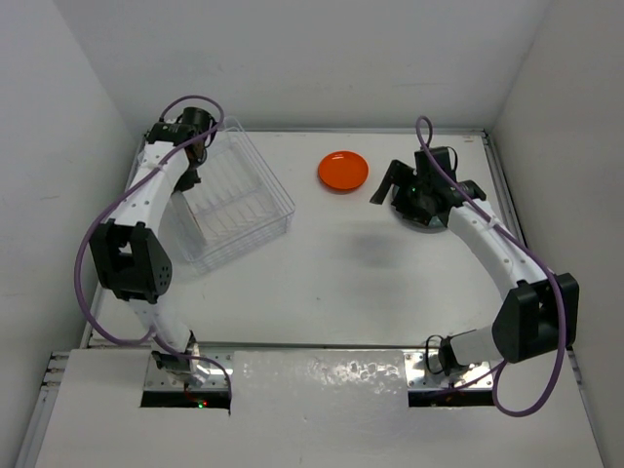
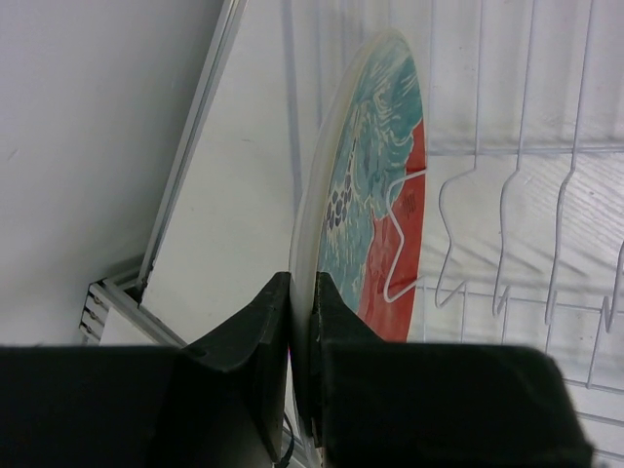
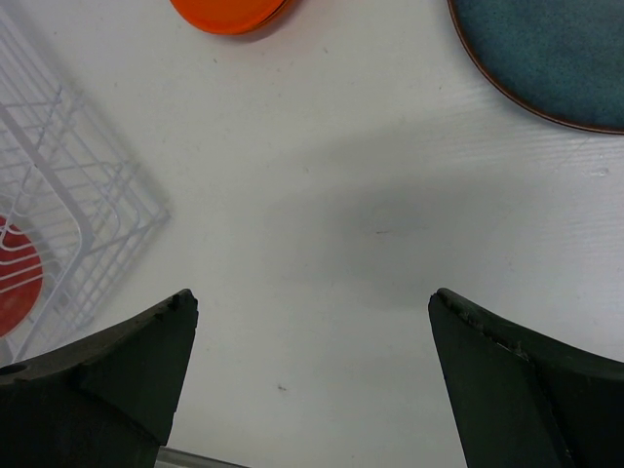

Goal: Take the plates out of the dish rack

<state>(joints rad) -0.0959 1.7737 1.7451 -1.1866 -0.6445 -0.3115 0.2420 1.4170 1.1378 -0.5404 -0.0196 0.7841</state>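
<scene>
The clear dish rack [image 1: 234,200] stands at the left. My left gripper [image 2: 302,292] is shut on the pale rim of a plate [image 2: 375,175] that stands on edge in the rack's back-left corner; its face is teal and red. In the top view the left gripper [image 1: 195,158] is over that corner. An orange plate [image 1: 342,172] lies flat on the table, also in the right wrist view [image 3: 229,15]. A dark teal plate [image 3: 556,58] lies beside it, mostly under my right wrist in the top view. My right gripper [image 3: 312,312] is open and empty above bare table.
The rack's white wire slots [image 2: 507,244] run to the right of the held plate. The rack's corner [image 3: 68,195] shows in the right wrist view with something red [image 3: 15,278] behind the wires. A metal table rail [image 2: 190,146] and a white wall lie left of the rack.
</scene>
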